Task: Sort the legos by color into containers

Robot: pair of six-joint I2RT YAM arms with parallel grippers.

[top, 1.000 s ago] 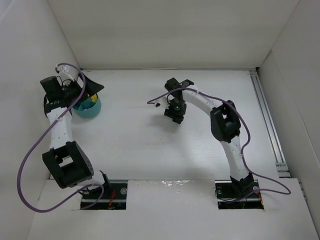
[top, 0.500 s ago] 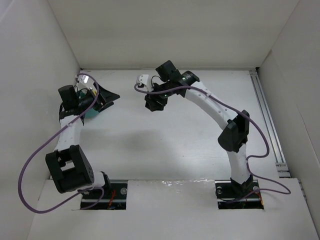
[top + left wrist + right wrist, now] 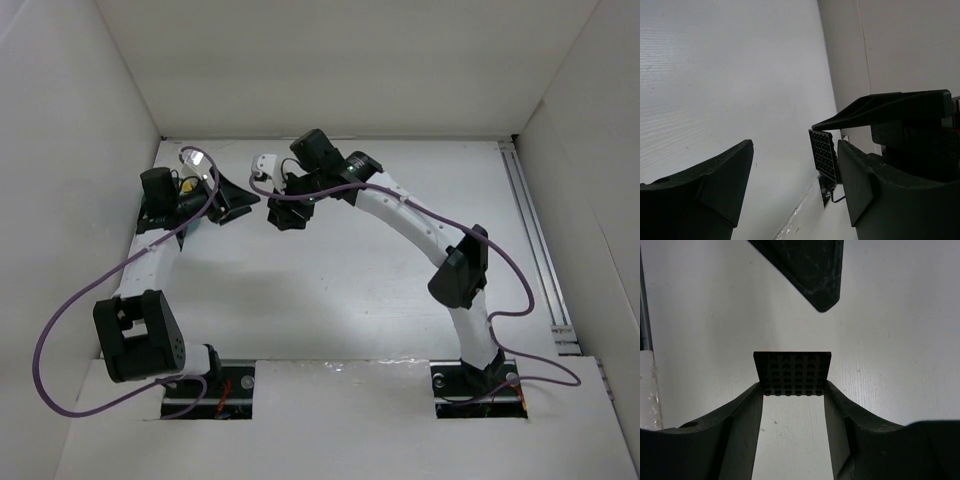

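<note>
**Top external view:** Both arms reach toward the far left part of the white surface [image 3: 350, 290]. The left claw [image 3: 240, 200] and the right claw [image 3: 283, 213] sit close together, tips pointing at each other. Whatever lies between them is too small and dark to make out from up here.

**Left wrist view:** The left claw [image 3: 795, 147] stands wide apart, with one dark finger [image 3: 715, 185] low on the left and the other low on the right. Nothing is between them. A flat black square plastic plate [image 3: 824, 154] with a gridded face hangs just beside the right-hand finger, outside the gap. It is carried at the tip of a long dark wedge-shaped finger [image 3: 880, 107] of the other arm. Whether the plate touches the left claw's finger cannot be told.

**Right wrist view:** The right claw [image 3: 792, 391] is closed on one edge of the flat black square plastic plate [image 3: 792, 371]. Its two fingertips pinch the plate's corners, and the rest of the plate sticks out beyond them, gridded face to the camera. The white surface [image 3: 700, 315] shows behind it. A rounded black fingertip [image 3: 810, 270] of the left claw hangs just past the plate's far edge, clear of it.
</note>
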